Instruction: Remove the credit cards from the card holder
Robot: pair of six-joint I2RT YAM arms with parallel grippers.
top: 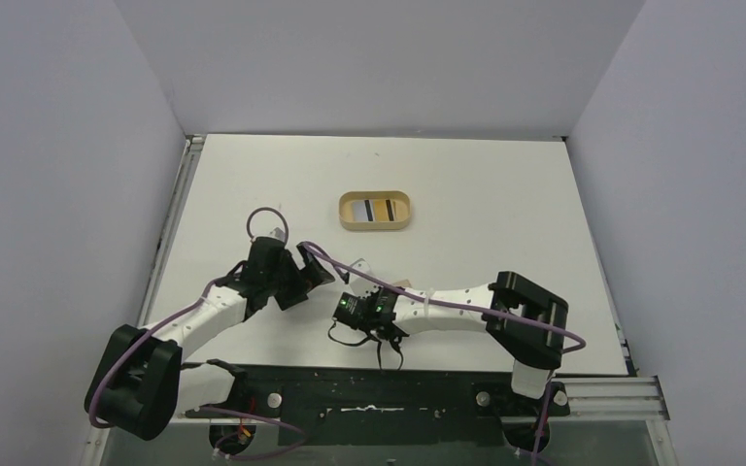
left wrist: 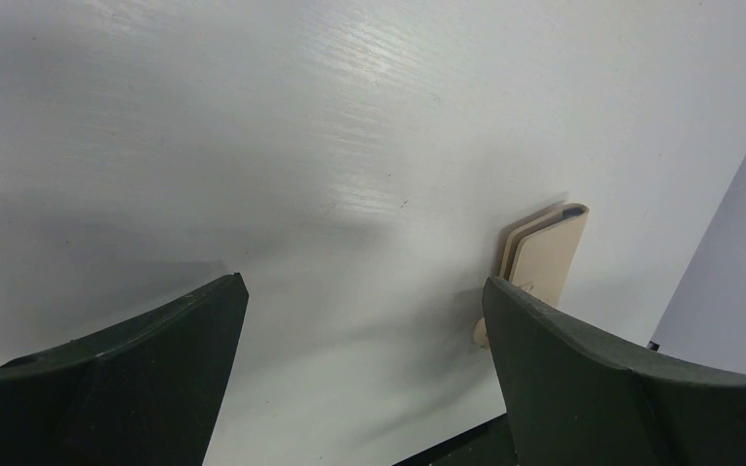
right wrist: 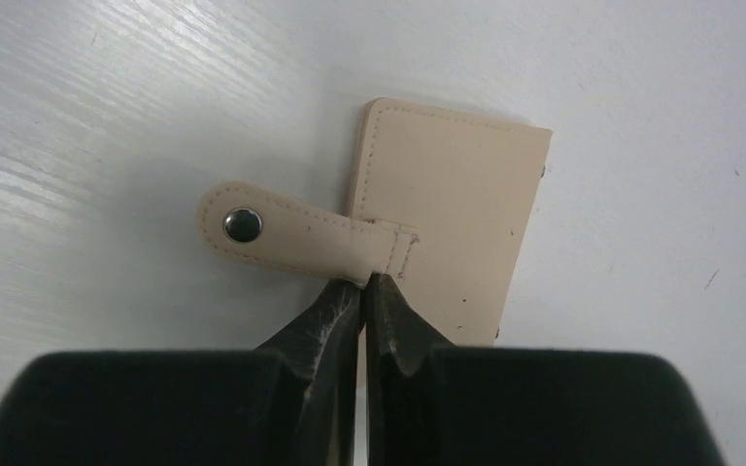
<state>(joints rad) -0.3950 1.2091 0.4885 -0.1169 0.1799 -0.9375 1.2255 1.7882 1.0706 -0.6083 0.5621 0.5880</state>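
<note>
1. Your right gripper (right wrist: pixel 362 286): fingers pinched almost together on the near edge of the card holder (right wrist: pixel 447 214), at the root of its tab (right wrist: pixel 301 233).
2. Card holder: pale tan, stitched border; the tab carries a metal snap (right wrist: pixel 243 224) and points to 9 o'clock.
3. Your left gripper (left wrist: pixel 364 283): spread wide, holding nothing; the holder is at its 3 o'clock.
4. Oval tray (top: pixel 345 212): at 12 o'clock, farther up the table (top: pixel 495 214), containing the credit cards (top: pixel 375 210).

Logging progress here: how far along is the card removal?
Done: cards seem to lie in the oval tray. In hand: right gripper, shut, touches the tab of the card holder; left gripper is open. Left: whether any card remains inside cannot be seen.
</note>
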